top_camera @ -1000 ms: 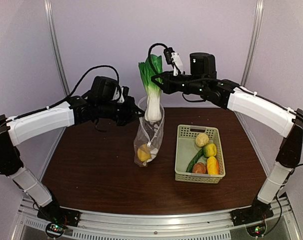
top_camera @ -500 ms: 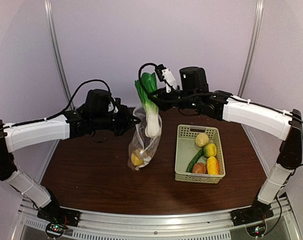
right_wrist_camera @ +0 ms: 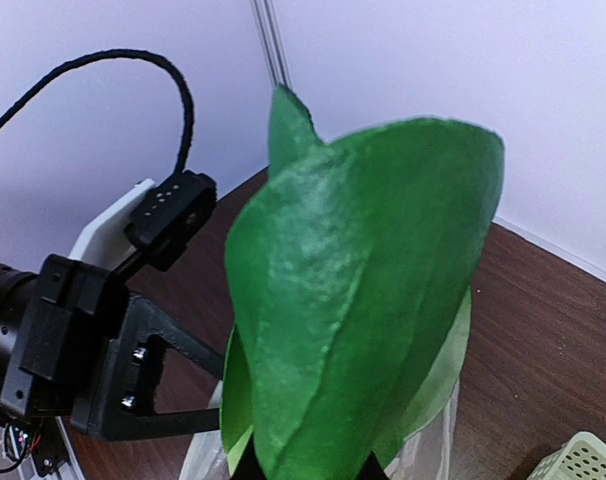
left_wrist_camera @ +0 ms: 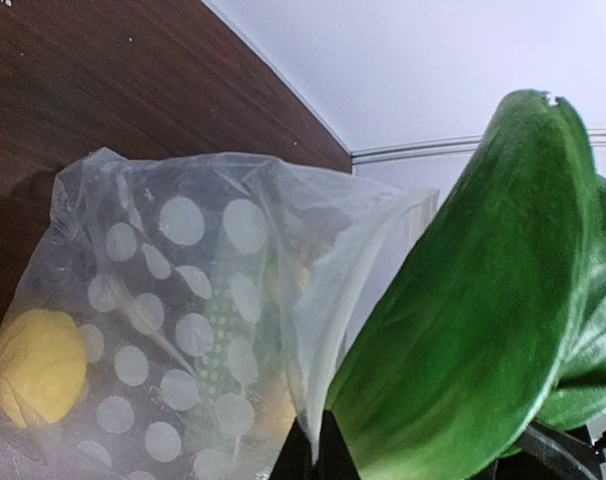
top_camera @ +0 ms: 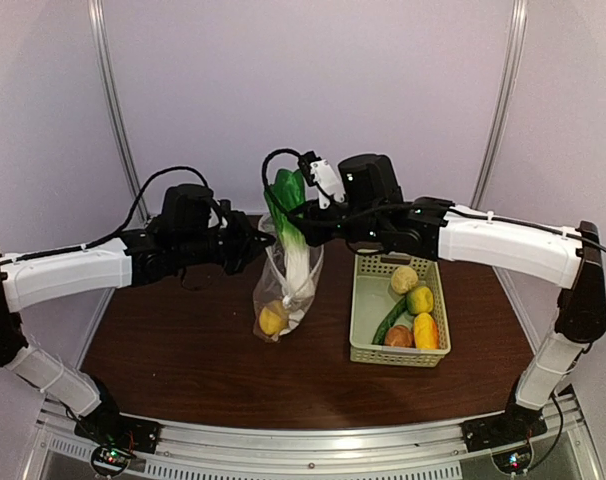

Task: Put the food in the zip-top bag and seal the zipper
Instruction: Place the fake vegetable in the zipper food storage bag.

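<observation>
Vegetable half inside the bag, centre of frame

Left gripper (top_camera: 261, 234) is pinched closed on the mouth edge of the zip-top bag (top_camera: 283, 292), holding it up at centre. Right gripper (top_camera: 297, 212) is clamped on the leafy vegetable (top_camera: 283, 190), with its white stalk down inside the bag and its leaves above. A lemon (top_camera: 272, 318) sits at the bag's bottom; remaining food (top_camera: 420, 300) lies in the basket (top_camera: 357, 310), lower right.

I look onto a dark brown wooden counter (top_camera: 183, 350) filling the middle of the top view. A pale green lattice basket (top_camera: 365, 315) stands on it, right of centre. Pale walls (top_camera: 383, 80) rise behind, and a metal rail (top_camera: 313, 440) crosses the bottom edge.
</observation>
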{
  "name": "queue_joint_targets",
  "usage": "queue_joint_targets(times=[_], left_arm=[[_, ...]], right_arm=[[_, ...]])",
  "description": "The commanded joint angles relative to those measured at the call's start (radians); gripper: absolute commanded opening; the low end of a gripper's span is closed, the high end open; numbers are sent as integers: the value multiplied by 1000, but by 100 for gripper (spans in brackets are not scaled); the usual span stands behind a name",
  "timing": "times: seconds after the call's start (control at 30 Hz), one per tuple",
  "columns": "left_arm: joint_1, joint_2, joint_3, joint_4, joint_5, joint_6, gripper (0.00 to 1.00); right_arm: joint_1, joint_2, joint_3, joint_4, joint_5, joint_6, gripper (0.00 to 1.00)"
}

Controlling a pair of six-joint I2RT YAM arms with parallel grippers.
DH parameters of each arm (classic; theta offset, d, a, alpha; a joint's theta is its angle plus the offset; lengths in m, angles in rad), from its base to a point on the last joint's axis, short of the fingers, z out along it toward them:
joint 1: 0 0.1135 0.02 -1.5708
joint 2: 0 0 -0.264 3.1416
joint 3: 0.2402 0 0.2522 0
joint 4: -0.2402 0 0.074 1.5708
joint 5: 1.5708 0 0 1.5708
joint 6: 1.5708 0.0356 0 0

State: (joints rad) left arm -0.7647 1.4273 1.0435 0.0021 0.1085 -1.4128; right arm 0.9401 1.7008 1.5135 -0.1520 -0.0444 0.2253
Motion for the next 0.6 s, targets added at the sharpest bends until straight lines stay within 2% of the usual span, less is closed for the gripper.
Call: queue_joint_targets(times=[0.0, 0.13, 0.23, 0.3, 0.37, 0.47, 0.57], left_arm=[[7, -57, 14, 25, -64, -2, 0], [7, -70, 8, 9, -88, 10, 0], [7, -72, 0, 9, -94, 19, 0], [7, -75, -6, 4, -119, 33, 0], [7, -80, -7, -23, -144, 53, 0], [7, -85, 6, -70, -178, 114, 0], [7, -87, 20, -95, -201, 175, 0]], right_arm=[[-4, 12, 58, -26, 117, 42, 0], [-4, -13, 39, -24, -63, 57, 2], [-5, -40, 15, -47, -159, 41, 29], [-4, -54, 12, -86, -248, -8, 43], [-7, -71, 17, -144, -310, -59, 50], [-32, -103, 49, -246, -325, -139, 57], [-87, -112, 94, -312, -315, -172, 72]])
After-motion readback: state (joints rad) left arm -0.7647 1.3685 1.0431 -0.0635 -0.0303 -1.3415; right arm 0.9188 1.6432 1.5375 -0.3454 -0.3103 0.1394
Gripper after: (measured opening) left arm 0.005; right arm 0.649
